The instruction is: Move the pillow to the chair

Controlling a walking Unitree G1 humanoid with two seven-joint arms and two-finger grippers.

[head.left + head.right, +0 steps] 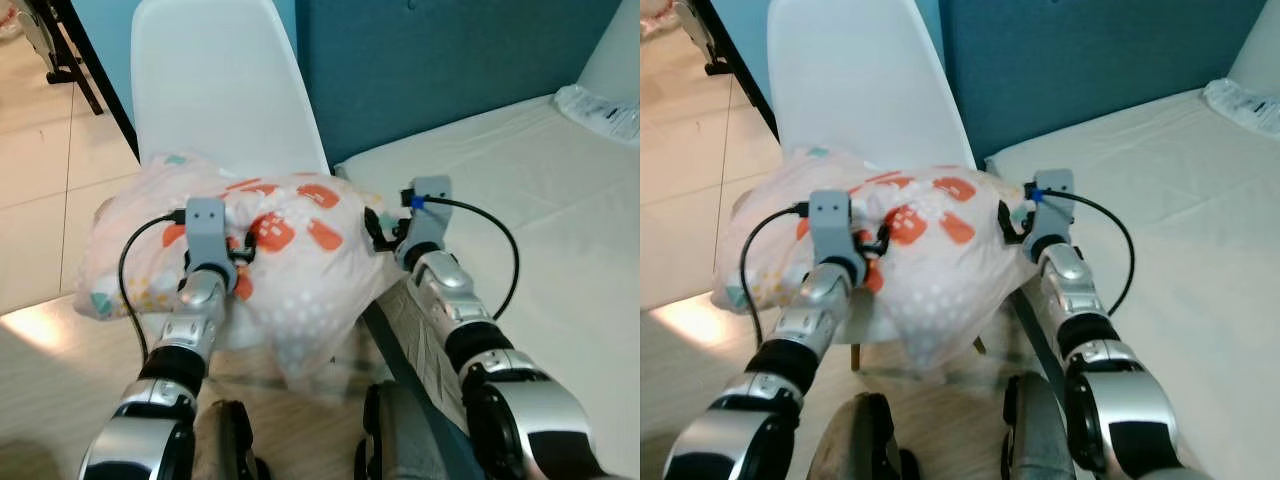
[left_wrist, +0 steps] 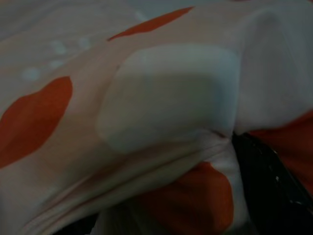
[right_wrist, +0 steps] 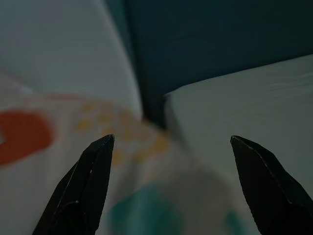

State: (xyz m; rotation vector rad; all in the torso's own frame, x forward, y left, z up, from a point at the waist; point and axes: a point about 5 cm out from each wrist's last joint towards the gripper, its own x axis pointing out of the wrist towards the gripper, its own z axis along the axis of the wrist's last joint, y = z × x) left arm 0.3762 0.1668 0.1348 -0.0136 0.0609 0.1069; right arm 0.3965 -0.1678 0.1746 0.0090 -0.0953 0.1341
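On the seat of the white chair (image 1: pixel 215 80), at about 11 o'clock from the robot, lies the pillow (image 1: pixel 290 260), pale pink with orange, white and teal spots. It covers the seat and sags over the front edge toward the robot, one corner hanging down between the arms.

The left gripper (image 1: pixel 238 262) is pressed into the pillow near its middle. In the left wrist view, pillow fabric is bunched right against the camera with a black finger (image 2: pixel 266 181) beside the fold, and the fingers are spread open in the pillow cloth.

The right gripper (image 3: pixel 171 147) sits at the pillow's 3 o'clock edge, just where the chair meets the bed (image 1: pixel 520 190). Its two black fingers (image 3: pixel 88 186) are spread wide apart with nothing between them, the pillow lying just below and ahead of the tips.

Behind chair and bed, at 12 o'clock, stands a dark teal headboard (image 1: pixel 440 60). A pale tiled floor (image 1: pixel 40 200) lies at 9 o'clock.
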